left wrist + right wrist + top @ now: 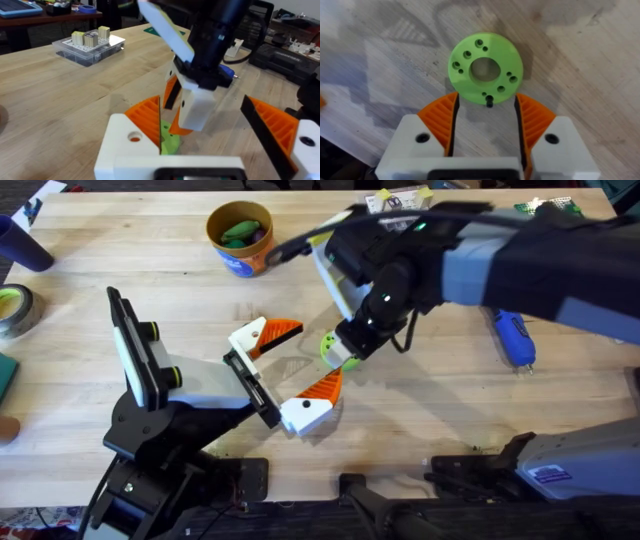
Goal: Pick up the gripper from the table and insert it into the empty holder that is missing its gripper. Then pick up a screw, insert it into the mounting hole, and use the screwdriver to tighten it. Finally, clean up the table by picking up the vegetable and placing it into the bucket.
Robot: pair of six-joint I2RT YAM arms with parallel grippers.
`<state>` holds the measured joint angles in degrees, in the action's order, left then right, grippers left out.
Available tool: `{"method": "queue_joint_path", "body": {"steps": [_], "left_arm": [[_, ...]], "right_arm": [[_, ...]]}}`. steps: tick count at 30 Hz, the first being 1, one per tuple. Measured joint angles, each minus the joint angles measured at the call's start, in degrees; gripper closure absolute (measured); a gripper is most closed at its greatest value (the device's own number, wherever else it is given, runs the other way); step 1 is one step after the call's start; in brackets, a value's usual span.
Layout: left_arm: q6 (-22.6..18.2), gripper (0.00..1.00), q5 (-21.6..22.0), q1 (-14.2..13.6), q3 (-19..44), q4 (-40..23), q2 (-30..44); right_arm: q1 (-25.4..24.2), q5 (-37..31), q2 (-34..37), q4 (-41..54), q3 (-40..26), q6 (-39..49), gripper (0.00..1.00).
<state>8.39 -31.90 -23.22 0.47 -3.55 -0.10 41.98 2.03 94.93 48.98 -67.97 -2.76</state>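
Both finger pieces (305, 408) seated on holder (250, 388), lower centre of overhead. Right gripper (486, 106) part open, straddling green disc (485, 67) with small dark screw at its rim. Left gripper (210, 137) open, empty. Screwdriver (514, 337) idle right; bucket (241, 237) upper left, greens already inside. Tightening seemingly left.

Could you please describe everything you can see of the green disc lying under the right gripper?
The green disc is a flat, bright-green round piece that looks like matte plastic. It has a large central hole and several small holes grouped around it; a small dark screw or pin stands near the edge closest to the right gripper. It lies flat on the wooden table. The gripper's orange ribbed pads are open, flanking the disc's near edge; whether they touch it is unclear.
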Motion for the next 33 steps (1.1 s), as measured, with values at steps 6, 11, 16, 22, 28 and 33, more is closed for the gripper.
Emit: {"method": "queue_joint_path", "body": {"steps": [6,11,16,22,28,33], "left_arm": [[0.0,0.01,0.0,0.0,0.0,0.2,0.1],[0.1,0.01,0.0,0.0,0.0,0.2,0.1],[0.1,0.01,0.0,0.0,0.0,0.2,0.1],[0.2,0.01,0.0,0.0,0.0,0.2,0.1],[0.2,0.01,0.0,0.0,0.0,0.2,0.1],[0.2,0.01,0.0,0.0,0.0,0.2,0.1]], "right_arm": [[0.8,0.3,0.1,2.2,0.3,0.0,0.355],[0.7,0.3,-4.5,5.2,0.3,0.0,0.355],[0.7,0.4,-10.1,9.7,0.3,0.0,0.355],[0.8,0.4,-18.6,8.4,2.1,-0.4,0.355],[0.8,0.4,-30.7,-2.8,13.0,-2.0,0.355],[0.8,0.4,-31.5,-11.2,21.4,-3.8,0.355]]}}
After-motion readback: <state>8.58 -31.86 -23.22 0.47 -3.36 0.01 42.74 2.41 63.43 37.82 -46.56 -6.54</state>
